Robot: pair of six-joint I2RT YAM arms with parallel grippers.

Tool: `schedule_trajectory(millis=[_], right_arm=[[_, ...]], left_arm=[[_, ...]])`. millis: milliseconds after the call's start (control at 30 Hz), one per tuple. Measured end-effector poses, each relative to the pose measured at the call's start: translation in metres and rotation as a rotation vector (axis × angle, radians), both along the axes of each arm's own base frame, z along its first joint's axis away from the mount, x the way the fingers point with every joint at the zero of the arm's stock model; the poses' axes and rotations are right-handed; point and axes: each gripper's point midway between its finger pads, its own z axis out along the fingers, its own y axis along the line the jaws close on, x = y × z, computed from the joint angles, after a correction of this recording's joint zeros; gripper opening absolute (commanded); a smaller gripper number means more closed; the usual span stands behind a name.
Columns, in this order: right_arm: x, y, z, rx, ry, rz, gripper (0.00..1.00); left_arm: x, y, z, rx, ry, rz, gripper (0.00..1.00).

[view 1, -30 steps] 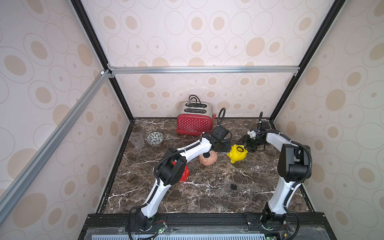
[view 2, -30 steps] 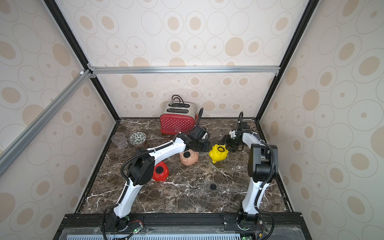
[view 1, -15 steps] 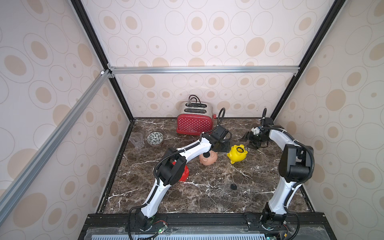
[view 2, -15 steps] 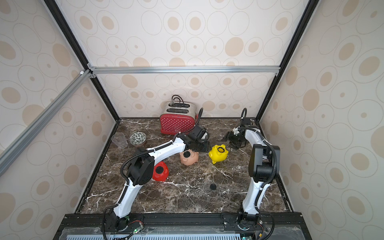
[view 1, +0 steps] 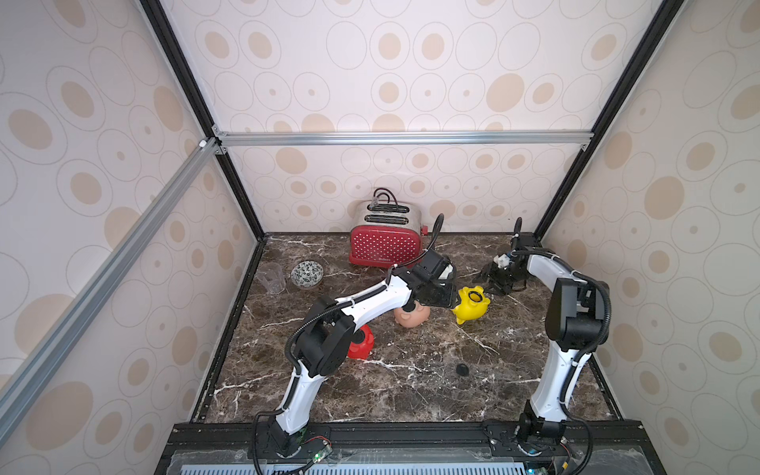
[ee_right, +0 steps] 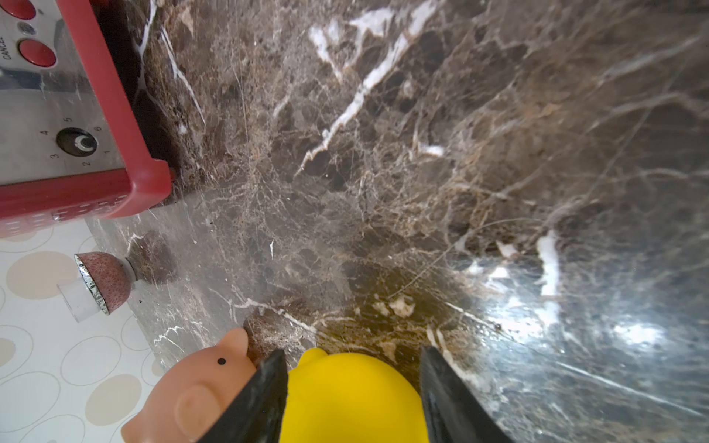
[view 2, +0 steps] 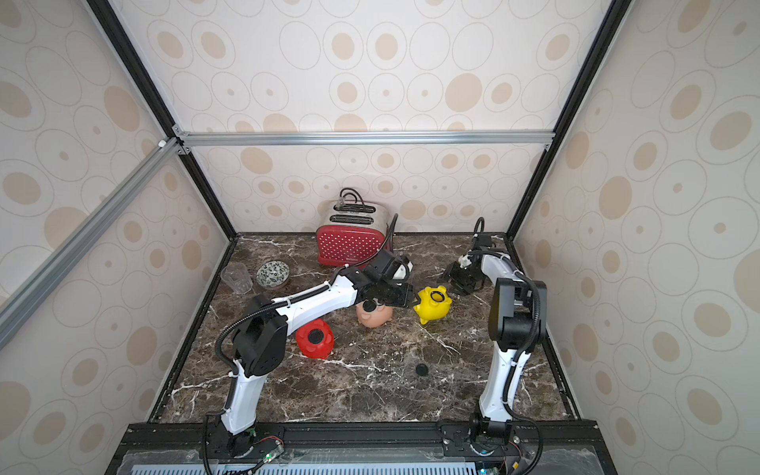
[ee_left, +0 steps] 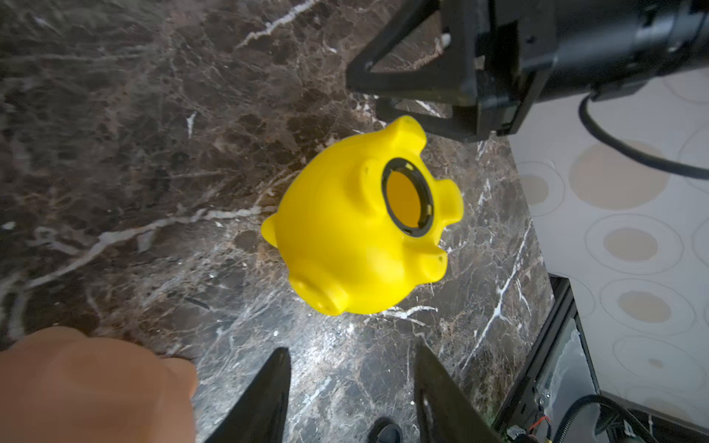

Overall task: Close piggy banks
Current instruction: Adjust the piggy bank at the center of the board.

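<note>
A yellow piggy bank [view 1: 472,306] [view 2: 433,305] lies belly-up mid-table, its round belly hole [ee_left: 408,195] uncovered inside a black ring. Beside it lies a peach piggy bank [view 1: 412,317] [ee_left: 88,387], partly under my left arm. A red piggy bank [view 2: 314,338] sits nearer the front left. A small black round cap [view 1: 462,369] lies alone toward the front. My left gripper [ee_left: 352,347] hovers open just left of the yellow pig, with only marble between its fingers. My right gripper [ee_right: 353,351] stands open just behind and right of it, with the pig showing between its fingers.
A red polka-dot toaster [view 1: 384,246] stands at the back wall. A patterned bowl [view 1: 307,273] and a clear cup [view 1: 272,277] sit at the back left. Patterned walls close in the marble table [view 1: 411,390] on three sides.
My right gripper has barely moved. The pigs have barely moved, but my left arm has shifted and risen a little.
</note>
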Motion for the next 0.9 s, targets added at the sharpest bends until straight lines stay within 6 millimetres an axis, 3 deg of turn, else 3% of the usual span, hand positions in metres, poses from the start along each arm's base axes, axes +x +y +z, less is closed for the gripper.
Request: schedule_trajectory(millis=[133,367,600,900], right_arm=[[0.0,0.001,0.001,0.006,-0.001,0.003,0.57],[-0.001,0.003,0.0,0.013,0.001,0.006,0.55],[-0.009,0.005,-0.009,0.017,0.025,0.012,0.53],[-0.031,0.006,-0.018,0.014,0.064,0.015,0.54]], left_arm=[[-0.017,-0.012,-0.001,-0.013,0.008,-0.054,0.51],[-0.044,-0.021,-0.021,0.003,0.046,-0.11,0.5],[-0.046,-0.022,-0.04,0.03,0.063,-0.111,0.49],[-0.038,-0.008,-0.063,0.122,0.056,-0.059,0.49]])
